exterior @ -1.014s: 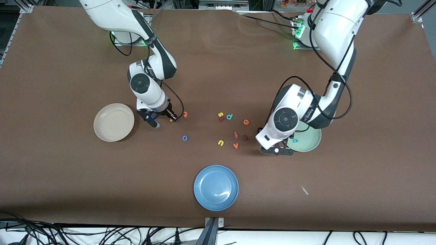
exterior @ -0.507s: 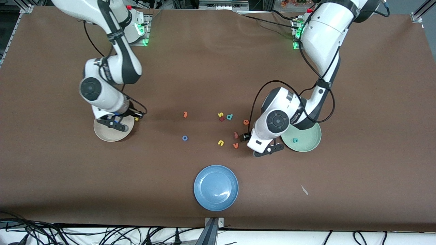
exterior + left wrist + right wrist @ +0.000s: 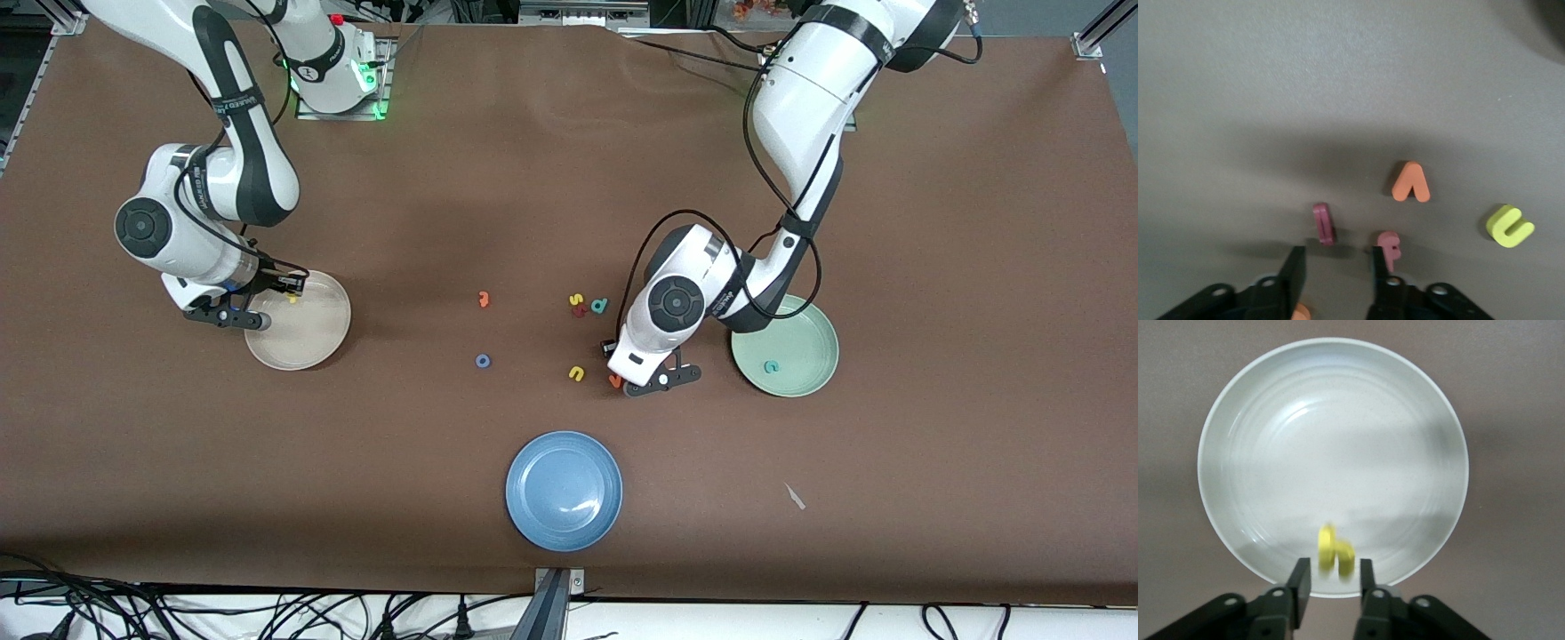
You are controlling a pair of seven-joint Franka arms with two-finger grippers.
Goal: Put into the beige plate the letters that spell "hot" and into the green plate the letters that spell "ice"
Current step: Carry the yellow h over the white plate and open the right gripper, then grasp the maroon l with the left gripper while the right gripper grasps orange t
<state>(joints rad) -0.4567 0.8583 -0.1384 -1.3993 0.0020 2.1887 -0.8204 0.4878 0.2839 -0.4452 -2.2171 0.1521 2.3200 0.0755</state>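
- Brown tabletop (image 3: 889, 222), both Franka arms at work: over the past second each has swung away toward its next stop.
- Beige plate (image 3: 307, 347), at the right arm's end, now sits under the right gripper (image 3: 1335, 581), which was among the loose letters a second ago.
- Green plate (image 3: 800, 333), at the left arm's end, already holds the teal c (image 3: 772, 365). The left arm has moved off it toward the letter cluster.
- Left gripper (image 3: 1337, 267) hovers low over that cluster, fingers apart with nothing between them. The dark red i (image 3: 1323, 223) lies just ahead of its tips and looks like the next pick.
- Right gripper's fingers stand parted. The yellow h (image 3: 1335, 553) is loose just off their tips, over the beige plate's inner rim, so the first letter of "hot" looks delivered.
- Orange t (image 3: 484, 300) and blue o (image 3: 483, 361) wait on the table between the plates.
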